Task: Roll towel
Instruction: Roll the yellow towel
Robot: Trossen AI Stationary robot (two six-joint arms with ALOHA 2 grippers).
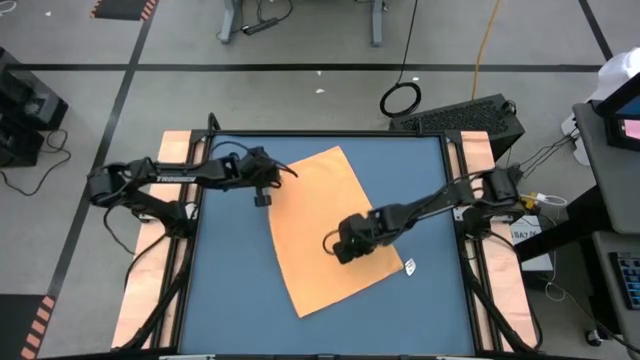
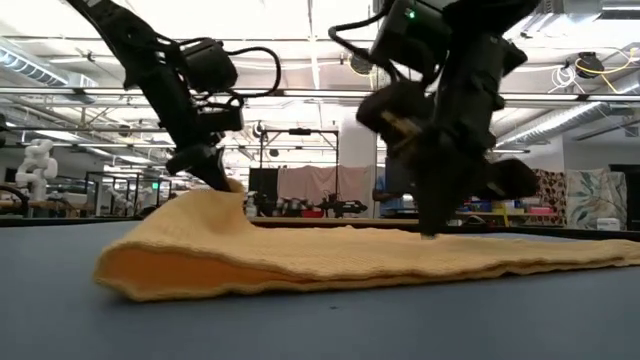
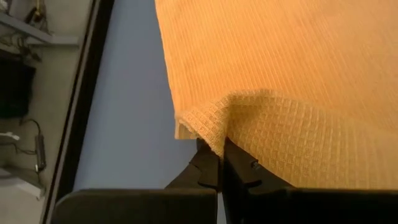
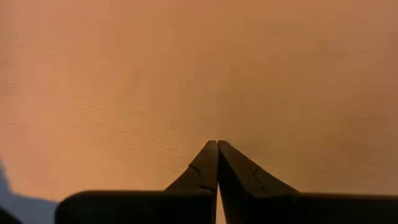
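Observation:
The orange-yellow towel [image 1: 325, 225] lies spread flat on the blue table [image 1: 230, 290], turned at a slant; its small white tag [image 1: 410, 267] shows at its right edge. My left gripper [image 1: 264, 192] is at the towel's left edge, shut on the cloth; it also shows in the low view [image 2: 215, 180]. My right gripper [image 1: 343, 248] stands over the towel's middle with its fingers shut, their tips down on the cloth [image 2: 430, 232]. My left gripper pinches the towel's left edge [image 3: 214, 140] between its two fingers, near a corner. The fingers slant down from the table's left side. The pinched edge is raised into a small hump [image 2: 225, 200], and the rest of the towel lies on the table. My right gripper presses its shut fingertips [image 4: 217, 149] down on the middle of the towel [image 4: 217, 93] from above. The cloth lies flat on the table under them.
Bare blue table shows to the left of the towel and along the near edge [image 1: 330, 335]. Wooden side strips [image 1: 150, 290] flank the table. Cables and a black box [image 1: 470, 115] lie on the floor beyond the far edge.

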